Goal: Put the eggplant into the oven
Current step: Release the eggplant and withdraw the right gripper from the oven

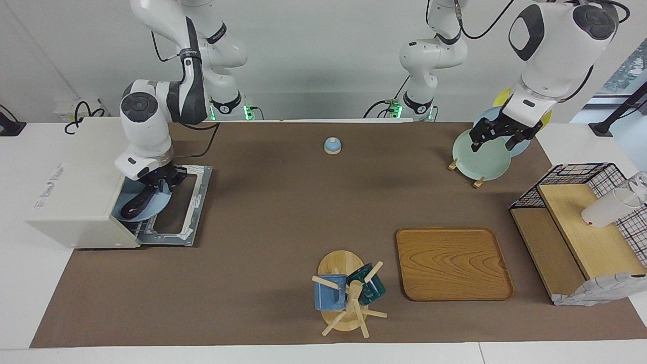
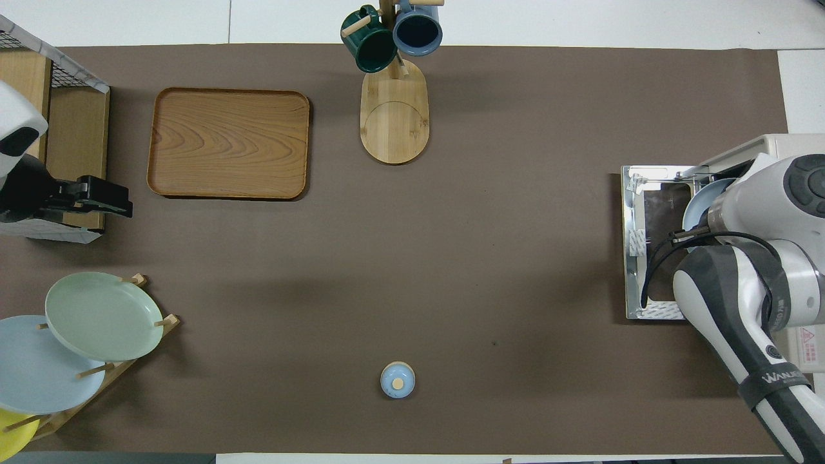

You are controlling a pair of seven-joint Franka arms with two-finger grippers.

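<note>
The dark eggplant (image 1: 132, 207) lies curved on a light blue plate (image 1: 154, 208), and the plate sits in the mouth of the white oven (image 1: 71, 192). The oven door (image 1: 191, 202) lies open and flat on the mat. My right gripper (image 1: 160, 186) is right at the plate's rim nearest the robots, just above the eggplant's end. In the overhead view the right arm's wrist hides that gripper and the eggplant, and only a bit of the plate (image 2: 699, 196) shows by the oven (image 2: 789, 145). My left gripper (image 1: 493, 144) waits open and empty, high over the left arm's end of the table.
A plate rack (image 1: 480, 156) with several plates stands near the left arm's base. A wire shelf unit (image 1: 581, 217) holds a white cup (image 1: 606, 210). A wooden tray (image 1: 453, 263), a mug tree (image 1: 349, 293) and a small blue lid (image 1: 332, 145) stand on the brown mat.
</note>
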